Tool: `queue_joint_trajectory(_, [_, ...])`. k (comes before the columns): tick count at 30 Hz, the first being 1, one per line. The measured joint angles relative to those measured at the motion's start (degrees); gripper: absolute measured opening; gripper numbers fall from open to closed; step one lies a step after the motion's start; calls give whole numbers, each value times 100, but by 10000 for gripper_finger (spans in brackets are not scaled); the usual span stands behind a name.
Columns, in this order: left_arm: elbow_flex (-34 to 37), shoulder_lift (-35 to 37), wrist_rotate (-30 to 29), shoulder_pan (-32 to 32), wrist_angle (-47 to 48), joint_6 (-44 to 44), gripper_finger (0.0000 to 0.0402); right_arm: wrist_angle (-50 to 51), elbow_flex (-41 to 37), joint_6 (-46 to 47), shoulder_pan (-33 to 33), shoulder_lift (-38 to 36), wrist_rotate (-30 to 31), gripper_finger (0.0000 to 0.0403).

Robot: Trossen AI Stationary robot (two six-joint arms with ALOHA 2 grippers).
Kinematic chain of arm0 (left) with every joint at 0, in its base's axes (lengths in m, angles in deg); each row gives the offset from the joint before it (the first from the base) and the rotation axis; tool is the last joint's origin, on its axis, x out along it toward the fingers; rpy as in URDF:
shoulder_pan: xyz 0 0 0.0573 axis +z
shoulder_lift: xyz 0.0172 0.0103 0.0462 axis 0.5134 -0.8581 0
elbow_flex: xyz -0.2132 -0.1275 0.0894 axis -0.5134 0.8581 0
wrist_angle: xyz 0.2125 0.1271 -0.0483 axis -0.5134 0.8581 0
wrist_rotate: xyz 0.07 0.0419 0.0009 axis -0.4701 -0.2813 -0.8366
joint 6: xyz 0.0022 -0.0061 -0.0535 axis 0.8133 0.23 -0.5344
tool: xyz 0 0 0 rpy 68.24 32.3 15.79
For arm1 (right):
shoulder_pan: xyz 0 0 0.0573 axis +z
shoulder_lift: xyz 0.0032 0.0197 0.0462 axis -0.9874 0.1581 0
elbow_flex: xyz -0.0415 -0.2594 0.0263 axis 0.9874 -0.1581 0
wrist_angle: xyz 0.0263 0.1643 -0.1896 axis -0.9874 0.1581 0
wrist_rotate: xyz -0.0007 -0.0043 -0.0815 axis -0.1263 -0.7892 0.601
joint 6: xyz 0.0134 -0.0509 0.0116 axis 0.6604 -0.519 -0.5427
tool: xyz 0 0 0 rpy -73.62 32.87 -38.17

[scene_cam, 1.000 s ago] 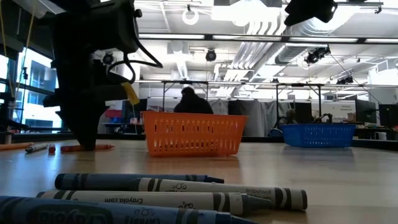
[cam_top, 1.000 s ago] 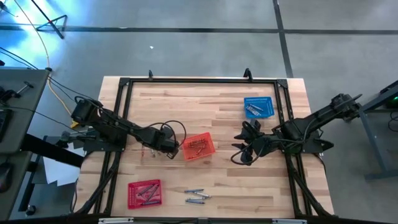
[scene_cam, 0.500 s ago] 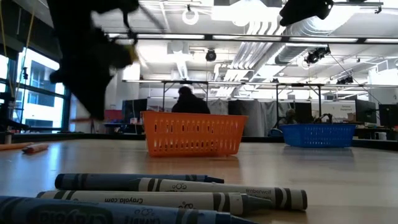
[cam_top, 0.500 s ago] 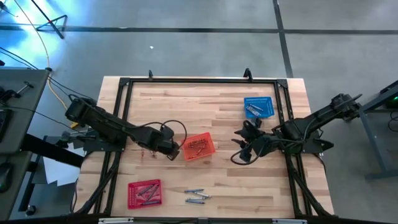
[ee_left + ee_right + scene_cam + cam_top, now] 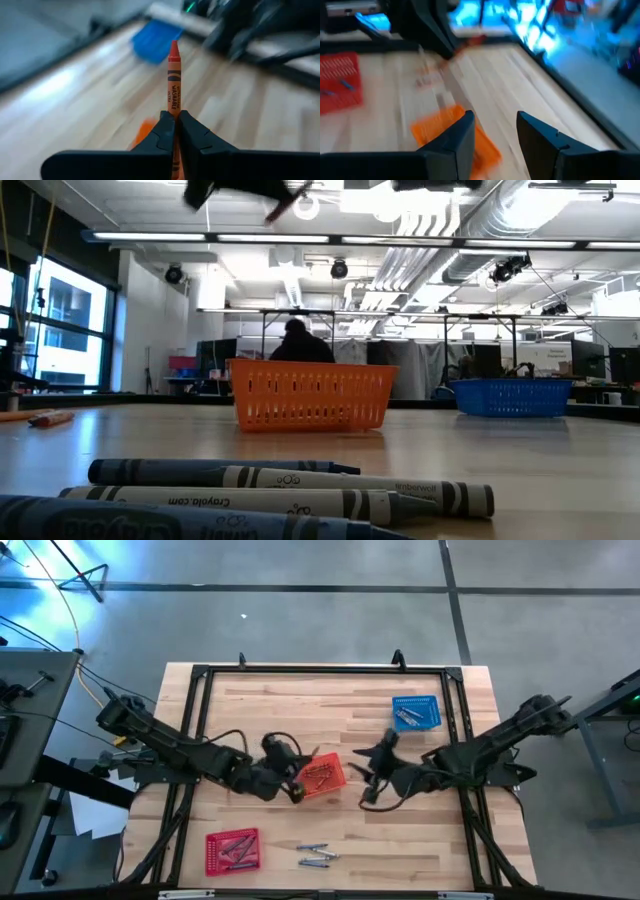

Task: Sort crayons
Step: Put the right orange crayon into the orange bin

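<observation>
My left gripper (image 5: 296,780) hangs above the table at the left side of the orange basket (image 5: 321,777), shut on an orange crayon (image 5: 173,75). The crayon sticks out ahead of the fingers, tip forward. My right gripper (image 5: 495,117) hovers open and holding nothing at the basket's right side (image 5: 362,783), above the orange basket (image 5: 452,135). Several orange crayons lie in that basket. Two more orange crayons (image 5: 40,418) lie on the table left of it. My left gripper pinches the orange crayon between its two fingers, on the paper-wrapped shaft toward its blunt end (image 5: 173,116). The crayon lies along the fingers, and most of its length and its tip (image 5: 173,47) reach out past them. It is lifted clear of the table, tilted slightly down.
A blue basket (image 5: 415,712) with bluish crayons stands at the far right. A red basket (image 5: 232,850) with dark bluish crayons sits at the near left. Several grey-blue crayons (image 5: 317,857) lie loose near the front edge, close before the low camera (image 5: 280,490). A black frame (image 5: 200,675) borders the tabletop.
My left gripper has risen from the table left of the orange basket with an orange crayon, tipped from pointing down to almost level, and swung right toward the basket. My right gripper, still open, has moved left toward the basket.
</observation>
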Motion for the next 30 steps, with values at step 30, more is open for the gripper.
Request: queue_joint_trajectory(30, [-5,-411,-1174,-707,-2033,1641,0,-3046,0,-1589,-114,640,-1150,139])
